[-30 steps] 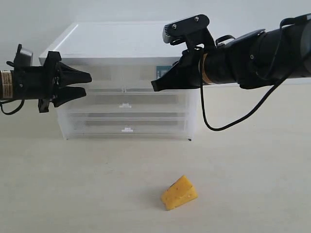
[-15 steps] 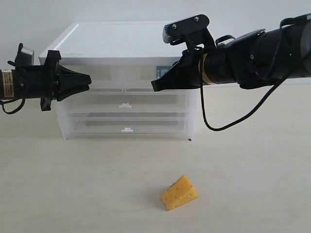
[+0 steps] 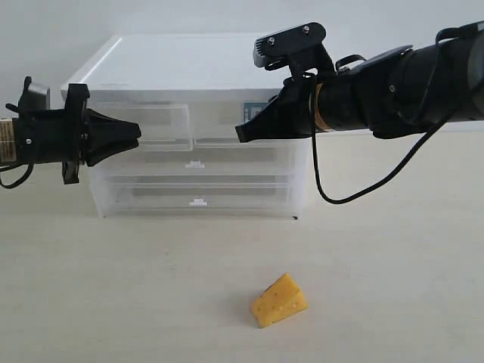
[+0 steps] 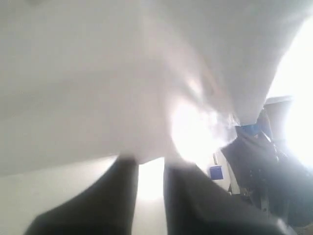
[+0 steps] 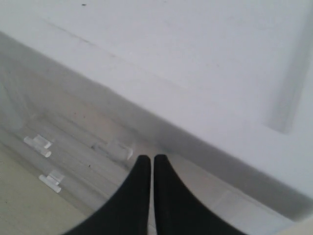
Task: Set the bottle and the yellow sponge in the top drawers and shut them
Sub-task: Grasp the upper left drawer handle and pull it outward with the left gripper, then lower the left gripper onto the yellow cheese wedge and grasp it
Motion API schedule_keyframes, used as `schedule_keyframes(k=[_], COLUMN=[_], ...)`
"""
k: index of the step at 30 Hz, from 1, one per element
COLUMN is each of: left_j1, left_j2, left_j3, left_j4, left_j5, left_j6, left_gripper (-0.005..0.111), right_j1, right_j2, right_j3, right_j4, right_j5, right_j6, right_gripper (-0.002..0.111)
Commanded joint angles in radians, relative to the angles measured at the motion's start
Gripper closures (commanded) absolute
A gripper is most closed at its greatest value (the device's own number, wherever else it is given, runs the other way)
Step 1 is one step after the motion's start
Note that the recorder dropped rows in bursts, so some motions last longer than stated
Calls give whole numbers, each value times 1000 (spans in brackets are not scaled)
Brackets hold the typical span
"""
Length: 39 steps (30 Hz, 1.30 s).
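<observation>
The yellow sponge [image 3: 278,300] lies on the table in front of the chest [image 3: 189,64]. My left gripper [image 3: 137,134] [image 4: 150,164] is shut on the handle of the top left drawer [image 3: 162,127], which stands pulled a little way out. My right gripper [image 3: 240,137] [image 5: 148,157] is shut and empty, its tips against the front of the top right drawer [image 3: 227,128], beside a small tab handle [image 5: 117,149]. A teal patch [image 3: 255,108] shows through that drawer behind the right gripper; I cannot tell whether it is the bottle. The left wrist view is blurred and overexposed.
Two full-width drawers with white tab handles [image 3: 196,163] [image 3: 198,202] sit below the top pair. The right arm's black cable [image 3: 325,193] hangs in a loop at the chest's right side. Beige table [image 3: 113,287] spreads in front of the chest.
The left gripper went from open to shut at the top left drawer's handle, then drew back from the chest, and the drawer slid out a little. The right arm and sponge stayed put.
</observation>
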Motion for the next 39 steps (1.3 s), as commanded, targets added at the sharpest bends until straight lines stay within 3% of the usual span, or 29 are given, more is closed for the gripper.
schedule_keyframes(k=[1,16,25,28,33,35,39], left_j1=[-3,-3,-1,-1,-1,-1,-3], left_j2=[-57,-242,-251,-253,-255,-260,-325], left_j3=[54,335,376,376,376,374,354], left_j4=[94,110,64,62,27,18,71], left_j5=[-31,-31,-31,-31,-124,-154,-154], left_j6=[5,66,104,131,172,172,179], left_gripper=[103,103,103,91,30,27,47], right_j1=[-3,-3,-3,-3,-3,-3,-3], right_j2=[-2,-2,-2,-2,-2,-2,-2], right_j3=[-6,-6,-6,-6,-6,-6,-6], right_j4=[1,1,1,1,1,1,1], right_j5=[7,7,-12,-12,-12,-12,-12], right_j6=[5,25,28,28,28,28,28], right_gripper=[108,108,108,108,108,108,108])
